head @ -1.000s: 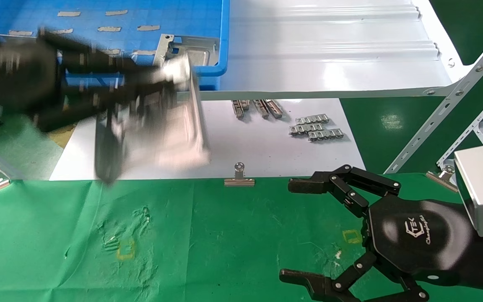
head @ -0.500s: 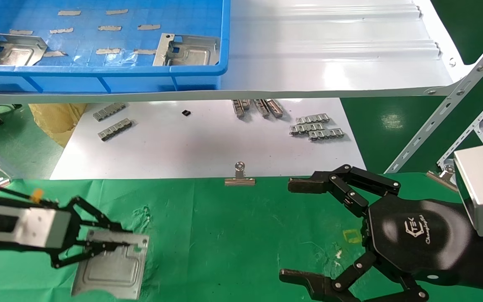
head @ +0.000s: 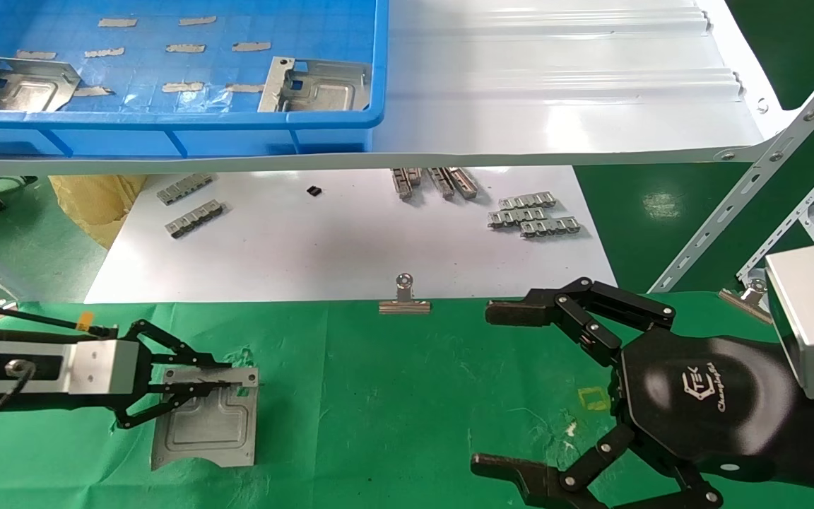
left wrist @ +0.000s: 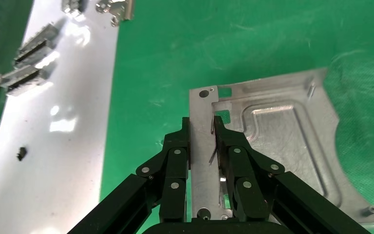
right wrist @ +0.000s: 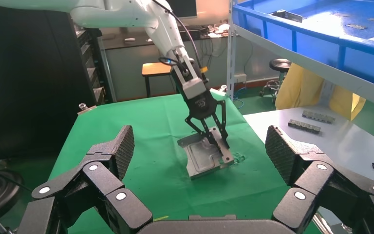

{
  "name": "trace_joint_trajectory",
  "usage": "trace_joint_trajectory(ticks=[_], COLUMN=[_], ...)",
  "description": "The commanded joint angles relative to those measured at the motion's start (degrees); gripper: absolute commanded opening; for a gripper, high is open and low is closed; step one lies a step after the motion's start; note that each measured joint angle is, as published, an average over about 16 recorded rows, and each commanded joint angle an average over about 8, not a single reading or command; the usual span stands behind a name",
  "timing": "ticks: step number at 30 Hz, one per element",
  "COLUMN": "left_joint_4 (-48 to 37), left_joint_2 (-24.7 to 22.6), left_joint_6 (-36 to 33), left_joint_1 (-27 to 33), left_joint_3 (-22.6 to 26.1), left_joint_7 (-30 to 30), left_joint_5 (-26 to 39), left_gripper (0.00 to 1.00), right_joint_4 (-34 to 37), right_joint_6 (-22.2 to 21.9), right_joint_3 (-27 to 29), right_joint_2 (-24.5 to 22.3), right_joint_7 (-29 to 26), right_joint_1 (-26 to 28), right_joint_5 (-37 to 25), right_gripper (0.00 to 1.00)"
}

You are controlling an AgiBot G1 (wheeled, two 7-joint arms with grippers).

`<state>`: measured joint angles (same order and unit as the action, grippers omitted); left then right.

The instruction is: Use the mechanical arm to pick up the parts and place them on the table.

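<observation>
Since half a second earlier the left gripper (head: 198, 387), fingers still pinching the folded edge, had flattened the ribbed silvery plate (head: 209, 428) onto the wrinkled green table (head: 393, 403); right gripper (head: 520, 389) hovered spread.

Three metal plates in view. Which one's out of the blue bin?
The plate on the green cloth, pinched by the left gripper. The other two lie in the bin.

White "TEK" logo with cursive script beneath it marks the right pincer's (head: 520, 385) black palm.
</observation>
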<state>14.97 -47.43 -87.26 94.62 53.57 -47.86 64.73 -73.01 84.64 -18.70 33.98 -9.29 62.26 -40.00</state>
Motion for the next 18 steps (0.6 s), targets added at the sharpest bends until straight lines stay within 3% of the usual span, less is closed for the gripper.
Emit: trace_joint_trajectory(ticks=[1, 11, 18], left_joint_4=[-2.0, -7.1, -8.0], left_joint_2=[-0.9, -2.6, -1.9], left_joint_6=[0.6, -1.8, -4.1], left_joint_1=[0.2, 2.2, 0.5], left_joint_3=[0.0, 0.2, -0.9], left_joint_7=[-1.3, -4.0, -1.8], left_joint_5=[0.2, 0.3, -2.6], left_gripper=[1.00, 1.00, 1.00], right_joint_4=[0.0, 0.0, 0.0], right_joint_6=[0.0, 0.0, 0.0], right_joint_3=[0.0, 0.0, 0.0], right_joint_2=[0.0, 0.0, 0.0], right_joint_7=[0.0, 0.0, 0.0], right_joint_1=[0.0, 0.0, 0.0], right_joint_5=[0.0, 0.0, 0.0], right_gripper=[1.00, 1.00, 1.00])
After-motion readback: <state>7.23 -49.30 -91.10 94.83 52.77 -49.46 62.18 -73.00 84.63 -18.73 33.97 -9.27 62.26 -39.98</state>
